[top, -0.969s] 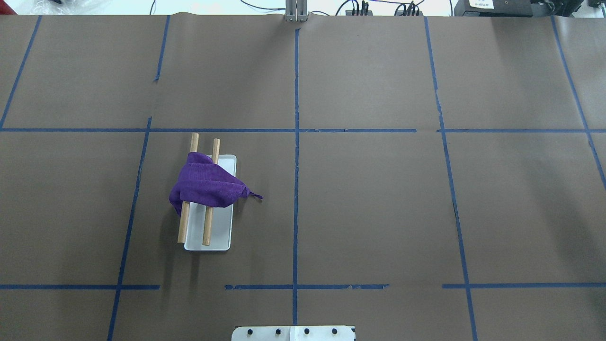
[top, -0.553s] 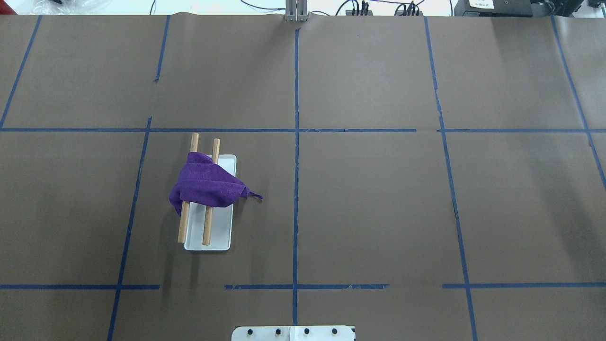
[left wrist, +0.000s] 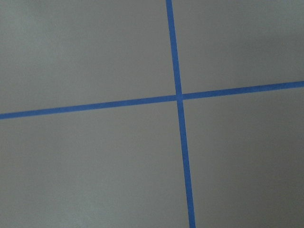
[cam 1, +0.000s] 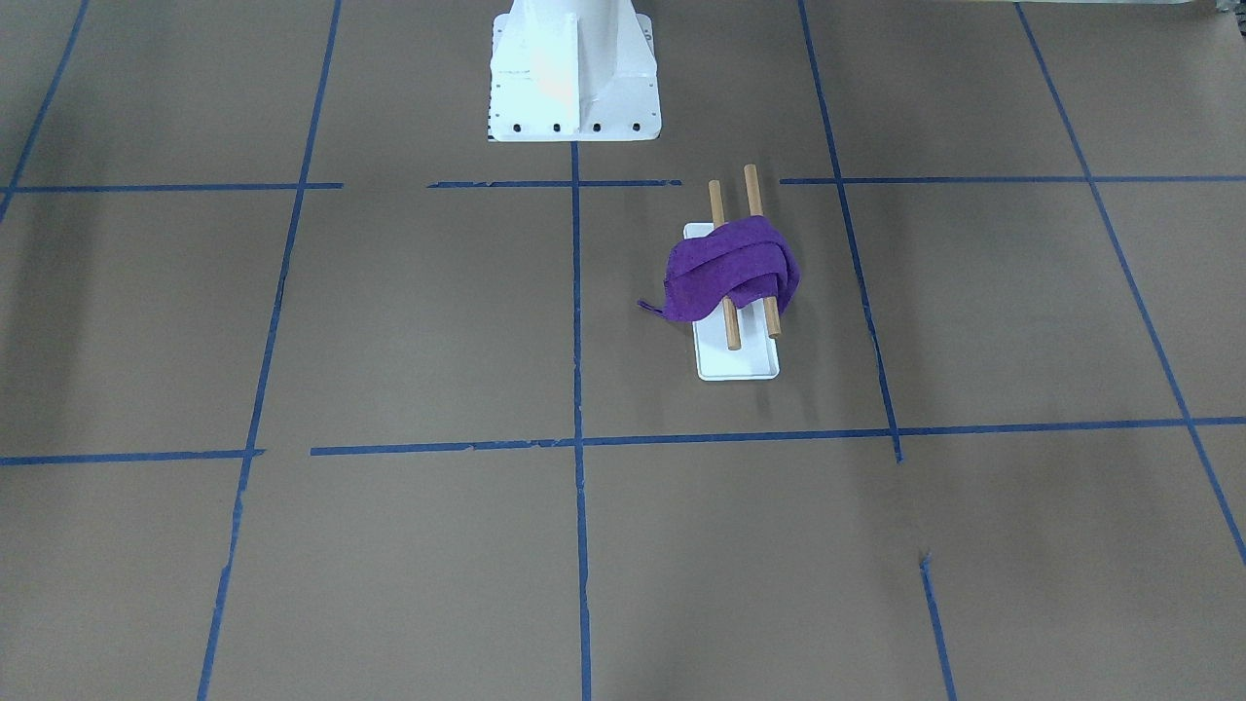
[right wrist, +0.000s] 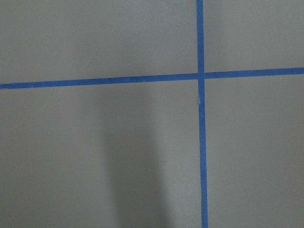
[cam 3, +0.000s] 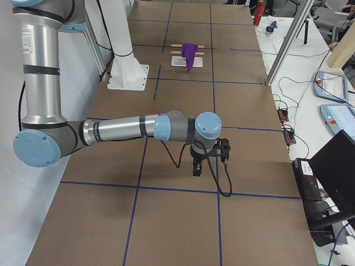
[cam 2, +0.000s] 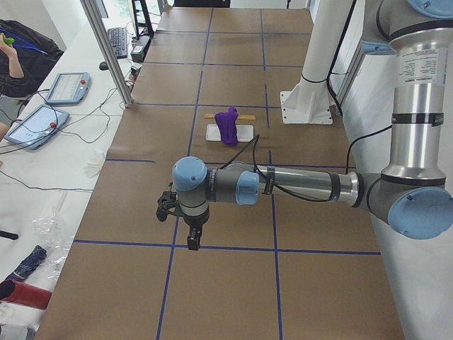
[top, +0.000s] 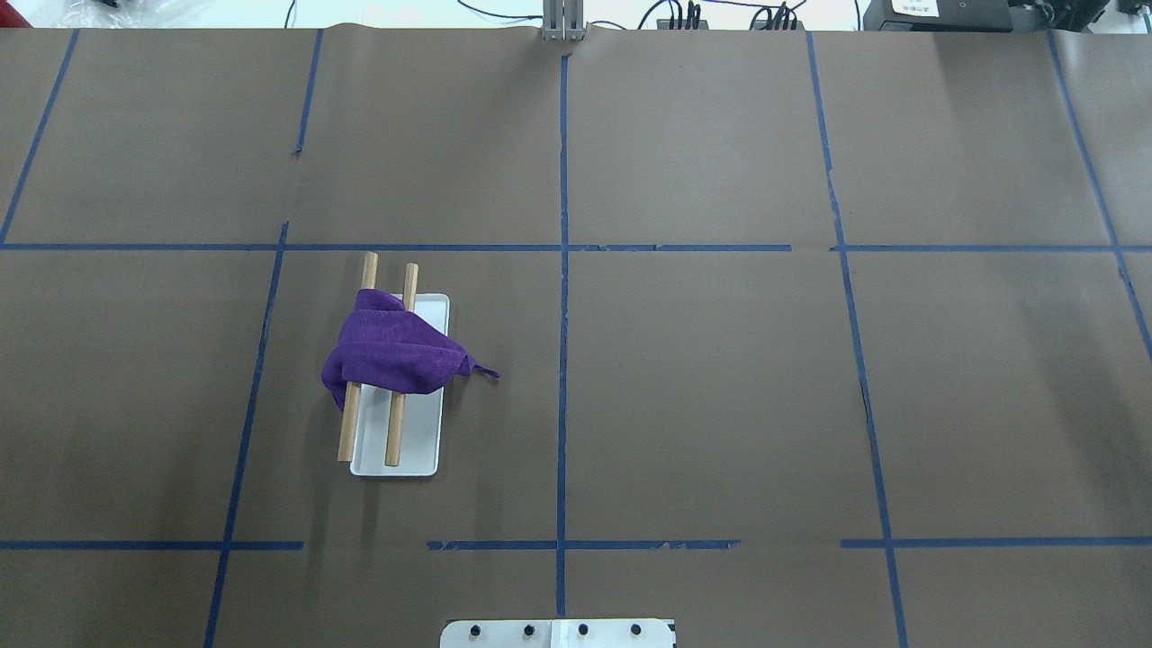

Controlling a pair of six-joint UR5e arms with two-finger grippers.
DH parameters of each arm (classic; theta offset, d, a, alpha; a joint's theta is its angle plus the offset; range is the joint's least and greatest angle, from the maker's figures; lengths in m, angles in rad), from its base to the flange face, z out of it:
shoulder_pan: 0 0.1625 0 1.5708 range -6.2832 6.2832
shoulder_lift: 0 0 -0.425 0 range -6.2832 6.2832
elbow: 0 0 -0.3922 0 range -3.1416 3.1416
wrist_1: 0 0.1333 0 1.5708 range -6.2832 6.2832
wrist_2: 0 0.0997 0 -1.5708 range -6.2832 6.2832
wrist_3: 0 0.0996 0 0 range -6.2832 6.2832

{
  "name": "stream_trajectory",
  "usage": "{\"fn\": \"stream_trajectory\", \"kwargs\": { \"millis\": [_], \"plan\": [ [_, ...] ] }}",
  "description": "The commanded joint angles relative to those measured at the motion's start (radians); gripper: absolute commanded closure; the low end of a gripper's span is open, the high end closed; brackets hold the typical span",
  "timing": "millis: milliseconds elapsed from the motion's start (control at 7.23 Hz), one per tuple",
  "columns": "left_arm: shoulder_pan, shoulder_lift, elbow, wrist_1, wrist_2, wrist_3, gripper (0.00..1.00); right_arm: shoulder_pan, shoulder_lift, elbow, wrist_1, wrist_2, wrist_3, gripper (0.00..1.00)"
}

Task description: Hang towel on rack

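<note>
A purple towel [top: 396, 355] lies bunched over the rack's two wooden dowels [top: 393, 432], with one corner trailing off onto the table. The rack's white base plate [top: 418, 450] sits left of centre. Towel [cam 1: 730, 268] and base plate [cam 1: 740, 365] also show in the front-facing view. My left gripper [cam 2: 192, 237] shows only in the exterior left view, far from the rack, pointing down over the table. My right gripper [cam 3: 197, 166] shows only in the exterior right view, likewise far away. I cannot tell whether either is open or shut. Both wrist views show only brown paper and blue tape.
The table is covered in brown paper [top: 720, 378] with blue tape lines. The white bolted robot pedestal [cam 1: 572, 78] stands at the robot's side. Tablets, cables and a monitor lie beyond the table edges in the side views.
</note>
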Motion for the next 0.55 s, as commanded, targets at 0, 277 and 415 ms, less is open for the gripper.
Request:
{"fn": "stream_trajectory", "kwargs": {
  "millis": [0, 277, 415],
  "plan": [
    [-0.040, 0.007, 0.000, 0.007, -0.032, -0.001, 0.00, 0.026, 0.000, -0.035, 0.000, 0.001, -0.043, 0.00],
    [-0.042, -0.008, 0.000, 0.012, -0.032, -0.004, 0.00, 0.040, 0.002, -0.067, 0.002, 0.001, -0.060, 0.00],
    [-0.042, -0.015, 0.001, 0.012, -0.032, -0.007, 0.00, 0.043, 0.000, -0.070, 0.000, 0.002, -0.060, 0.00]
  ]
}}
